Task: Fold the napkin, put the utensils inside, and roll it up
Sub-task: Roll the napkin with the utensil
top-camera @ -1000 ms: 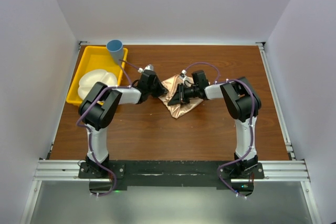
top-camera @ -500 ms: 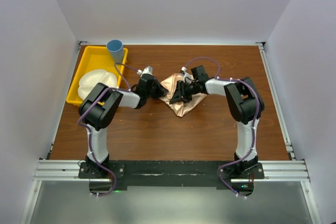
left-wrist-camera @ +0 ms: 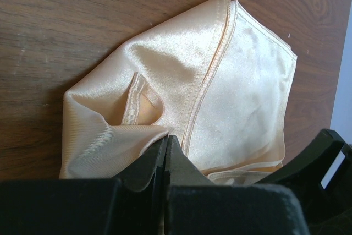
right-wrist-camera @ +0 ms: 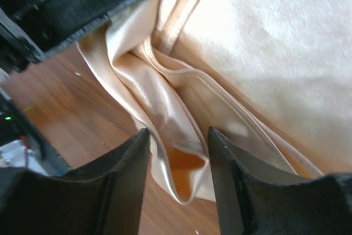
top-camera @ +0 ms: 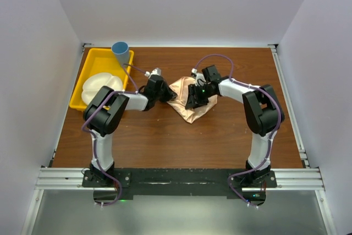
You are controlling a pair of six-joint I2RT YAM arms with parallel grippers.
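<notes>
On the desk (top-camera: pixel 165 136), the napkin (top-camera: pixel 186 105) lies bunched in loose folds at centre, w/ the left end effector (left-wrist-camera: pixel 166 142) still clamped shut, apparently on a hem at its left edge. Over the past sec. the right end effector (right-wrist-camera: pixel 176 149) has shifted slightly to the right, still over the napkin, fingers parted astride a raised fold, gripping nothing. The fold prob. isn't squared up yet; no fork in view.
</notes>
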